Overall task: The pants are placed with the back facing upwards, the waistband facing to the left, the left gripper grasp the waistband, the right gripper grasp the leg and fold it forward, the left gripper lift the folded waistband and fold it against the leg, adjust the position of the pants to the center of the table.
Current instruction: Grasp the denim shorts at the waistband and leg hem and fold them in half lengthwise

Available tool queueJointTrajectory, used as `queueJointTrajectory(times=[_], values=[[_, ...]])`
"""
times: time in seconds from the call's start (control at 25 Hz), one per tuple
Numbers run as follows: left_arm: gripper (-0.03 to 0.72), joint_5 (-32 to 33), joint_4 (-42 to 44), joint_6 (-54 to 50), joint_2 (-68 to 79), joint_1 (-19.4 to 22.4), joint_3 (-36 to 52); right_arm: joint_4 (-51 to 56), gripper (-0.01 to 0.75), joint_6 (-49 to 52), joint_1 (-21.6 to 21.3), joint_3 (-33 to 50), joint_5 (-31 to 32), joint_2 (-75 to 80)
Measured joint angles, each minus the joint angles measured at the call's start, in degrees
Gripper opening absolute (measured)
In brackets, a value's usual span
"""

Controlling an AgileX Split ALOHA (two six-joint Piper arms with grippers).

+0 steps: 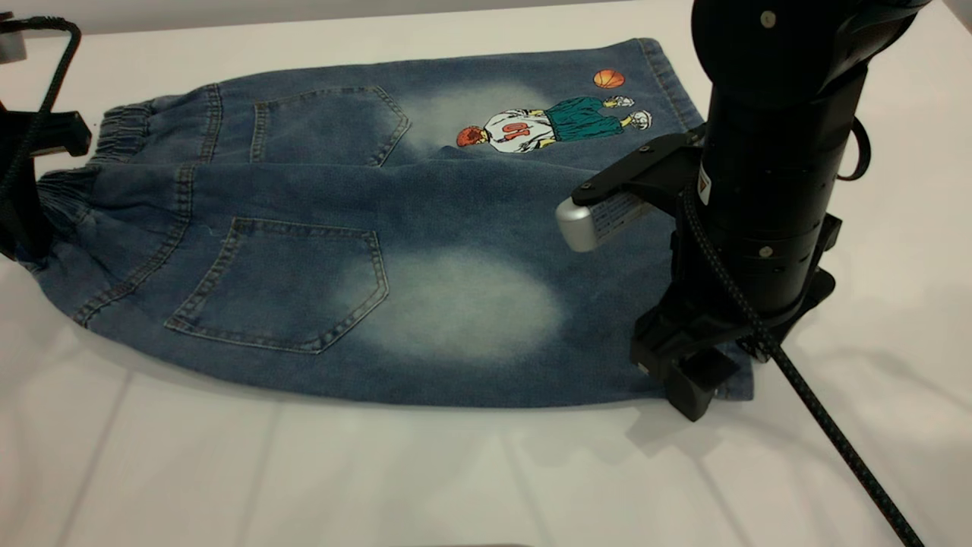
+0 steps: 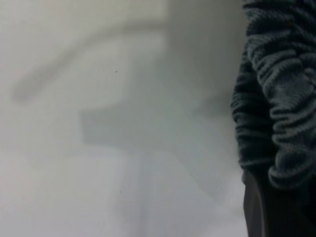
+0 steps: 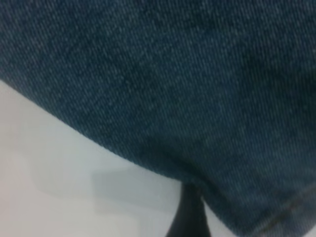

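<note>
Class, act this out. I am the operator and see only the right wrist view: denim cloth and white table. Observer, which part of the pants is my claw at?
Observer: The right claw is at the hem corner of the plain leg, the near one, at the right end of the pants.
Operator: Where is the other claw?
Observer: The left claw is at the elastic waistband, at the far left end.
Operator: Are the pants folded yet?
Observer: No. They lie spread flat on the table with both back pockets facing up, and the basketball print on the far leg is uncovered.
</note>
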Motion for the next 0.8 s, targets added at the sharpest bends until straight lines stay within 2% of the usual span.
queueJointTrajectory(times=[0.2, 0.28, 0.36, 0.52, 0.6, 0.8], values=[[0.062, 0.00, -0.05, 0.00, 0.00, 0.00, 0.00, -0.89, 0.438, 0.24, 0.00, -0.58, 0.69, 0.97], [0.062, 0.00, -0.17, 0.00, 0.00, 0.00, 0.00, -1.22, 0.395, 0.24, 0.00, -0.58, 0.74, 0.98], [0.062, 0.00, -0.23, 0.00, 0.00, 0.00, 0.00, -1.64, 0.332, 0.24, -0.25, -0.58, 0.74, 0.98], [0.062, 0.00, -0.41, -0.11, 0.00, 0.00, 0.00, -2.08, 0.120, 0.24, -0.37, -0.68, 0.74, 1.02], [0.062, 0.00, -0.56, -0.11, 0.00, 0.00, 0.00, -2.08, 0.052, 0.03, -0.37, -0.80, 0.98, 1.02], [0.062, -0.45, -1.72, -0.11, 0.00, 0.00, 0.00, -1.46, 0.039, -0.83, -0.37, -0.87, 1.54, 0.33]])
